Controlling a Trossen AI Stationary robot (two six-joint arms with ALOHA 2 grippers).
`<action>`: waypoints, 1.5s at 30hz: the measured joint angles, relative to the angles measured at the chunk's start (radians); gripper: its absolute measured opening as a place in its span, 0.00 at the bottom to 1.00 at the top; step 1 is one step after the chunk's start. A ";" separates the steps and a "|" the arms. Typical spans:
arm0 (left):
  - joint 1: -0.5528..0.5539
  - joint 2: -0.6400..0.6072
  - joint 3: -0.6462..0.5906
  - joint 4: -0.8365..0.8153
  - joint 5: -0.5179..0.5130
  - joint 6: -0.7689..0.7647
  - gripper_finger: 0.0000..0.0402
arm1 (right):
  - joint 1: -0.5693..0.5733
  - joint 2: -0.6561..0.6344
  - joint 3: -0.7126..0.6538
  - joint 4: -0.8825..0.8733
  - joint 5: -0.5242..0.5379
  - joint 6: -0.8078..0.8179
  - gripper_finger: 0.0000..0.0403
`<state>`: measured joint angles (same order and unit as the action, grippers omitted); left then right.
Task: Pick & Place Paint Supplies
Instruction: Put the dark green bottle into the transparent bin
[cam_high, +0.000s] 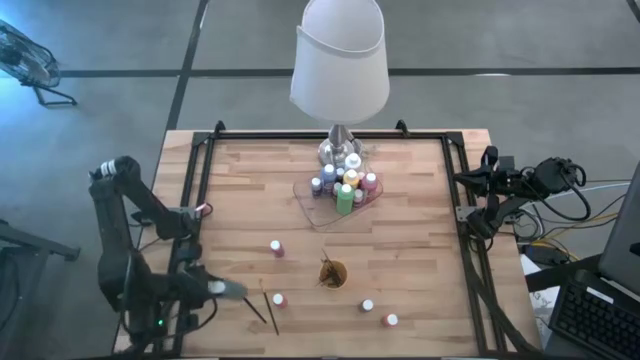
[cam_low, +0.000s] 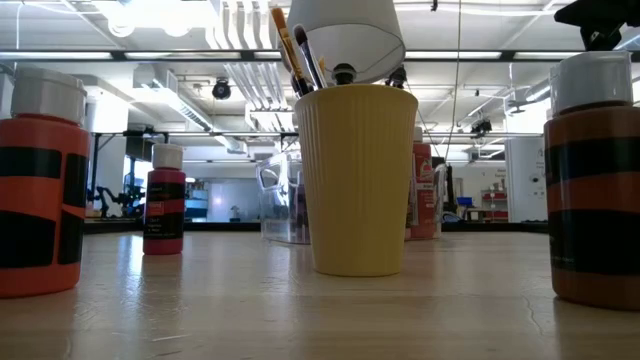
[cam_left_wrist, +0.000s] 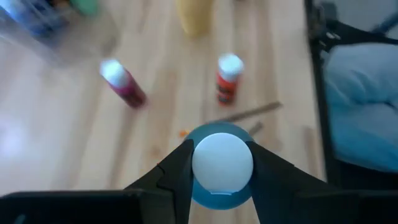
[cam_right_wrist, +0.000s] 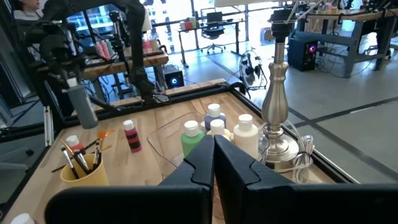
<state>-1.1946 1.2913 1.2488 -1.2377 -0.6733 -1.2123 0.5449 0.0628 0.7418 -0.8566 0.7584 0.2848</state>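
I read no brand or lettering on any bottle; the labels show only as dark bands on red and orange in the low view.

My left gripper (cam_left_wrist: 222, 163) is clamped on a grey-blue paint bottle (cam_left_wrist: 221, 186), its white cap sitting right between the two fingers (cam_left_wrist: 180, 171), lifted off the wood at the table's front left corner (cam_high: 215, 288). Just beyond those fingertips two thin brushes (cam_high: 268, 310) lie on the boards, and a little further out stands a red bottle (cam_left_wrist: 228, 79), with a dark pink bottle (cam_left_wrist: 124, 84) off to one side of it. Past them is the yellow cup (cam_high: 332, 273) with brushes standing in it.

Farther still from the left gripper, the clear tray (cam_high: 308, 197) holds a cluster of bottles, a green bottle (cam_high: 345, 196) among them, beside the lamp (cam_high: 340, 70). Two more bottles (cam_high: 379, 313) stand on the far side of the cup.

My right gripper (cam_right_wrist: 213, 155) hangs at the table's right edge, fingers pressed together on nothing, pointing at the tray.
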 joint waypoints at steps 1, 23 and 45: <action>0.018 -0.008 0.000 -0.007 -0.018 0.024 0.32 | 0.000 0.000 0.000 0.000 0.000 0.000 0.02; 0.644 -0.085 0.115 0.245 -0.085 0.849 0.32 | 0.000 0.000 0.000 0.000 0.000 0.000 0.02; 1.139 0.070 0.121 0.597 0.281 1.174 0.33 | 0.000 0.000 0.000 0.000 0.000 0.000 0.02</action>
<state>-0.0553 1.3612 1.3697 -0.6404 -0.3928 -0.0388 0.5451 0.0628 0.7418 -0.8566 0.7582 0.2848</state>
